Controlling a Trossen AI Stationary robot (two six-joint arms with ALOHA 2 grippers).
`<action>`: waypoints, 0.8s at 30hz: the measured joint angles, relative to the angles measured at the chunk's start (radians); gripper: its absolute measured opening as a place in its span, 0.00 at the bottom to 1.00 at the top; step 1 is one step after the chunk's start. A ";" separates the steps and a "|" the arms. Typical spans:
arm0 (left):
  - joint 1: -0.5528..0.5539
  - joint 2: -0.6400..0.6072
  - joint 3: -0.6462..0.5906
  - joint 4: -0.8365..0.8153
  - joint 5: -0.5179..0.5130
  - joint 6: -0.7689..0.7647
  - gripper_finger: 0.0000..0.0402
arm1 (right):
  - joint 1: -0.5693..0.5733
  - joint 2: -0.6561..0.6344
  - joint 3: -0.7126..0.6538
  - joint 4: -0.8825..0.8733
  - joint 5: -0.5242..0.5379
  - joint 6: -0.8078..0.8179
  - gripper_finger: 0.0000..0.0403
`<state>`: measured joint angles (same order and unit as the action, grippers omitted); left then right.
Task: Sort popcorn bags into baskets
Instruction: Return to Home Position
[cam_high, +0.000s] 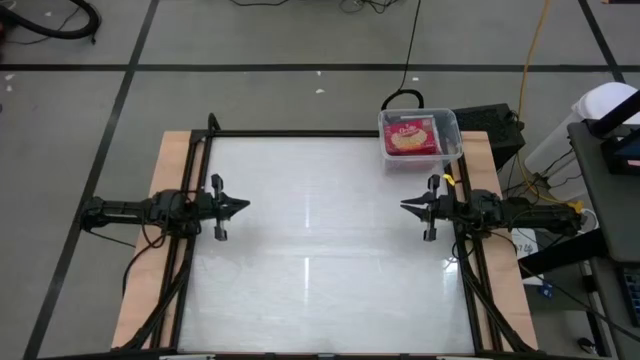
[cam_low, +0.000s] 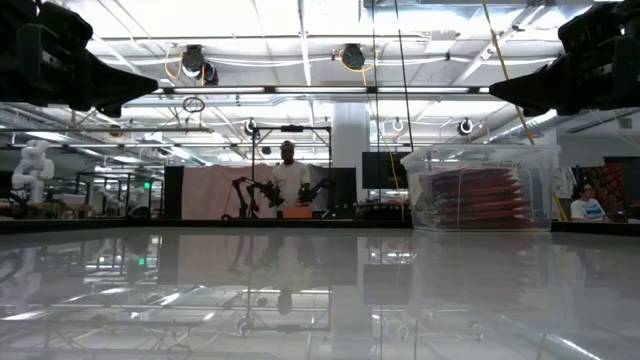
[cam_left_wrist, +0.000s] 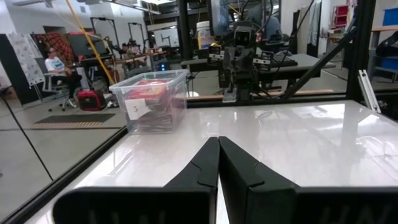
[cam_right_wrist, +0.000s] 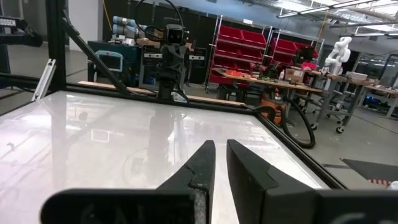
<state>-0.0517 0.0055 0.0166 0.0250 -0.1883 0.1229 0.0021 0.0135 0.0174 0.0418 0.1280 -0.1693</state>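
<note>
The clear plastic basket (cam_high: 455, 125) stands at the table's far right corner, and red popcorn bags (cam_high: 410, 138) lie stacked flat inside it. The low view shows the basket (cam_low: 430, 165) with the bags (cam_low: 475, 198) through its wall, as does the left wrist view (cam_left_wrist: 134, 106). No bag lies on the table top. My left gripper (cam_high: 243, 207) hovers shut at the table's left side, pointing right. My right gripper (cam_high: 405, 206) hovers shut at the right side, pointing left, nearer than the basket. In each wrist view the fingers (cam_left_wrist: 219, 140) (cam_right_wrist: 221, 144) hold nothing.
The white table top (cam_high: 320, 250) lies between the two grippers. Dark frame rails run along its left, right and far edges. A black box (cam_high: 497, 125) and cables sit beyond the far right corner. A person (cam_low: 288, 175) stands in the room behind.
</note>
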 joint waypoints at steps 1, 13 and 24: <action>0.000 0.000 0.000 0.000 0.000 -0.007 0.02 | 0.000 0.000 0.000 0.000 0.000 0.000 0.08; -0.001 0.000 -0.001 -0.005 0.034 -0.037 0.02 | 0.000 0.000 0.000 0.000 0.001 0.000 0.08; -0.001 0.001 -0.004 0.030 0.030 0.000 0.06 | 0.000 0.000 0.000 0.000 0.001 0.000 0.08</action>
<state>-0.0525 0.0063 0.0128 0.0549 -0.1581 0.1225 0.0021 0.0135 0.0174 0.0414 0.1291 -0.1692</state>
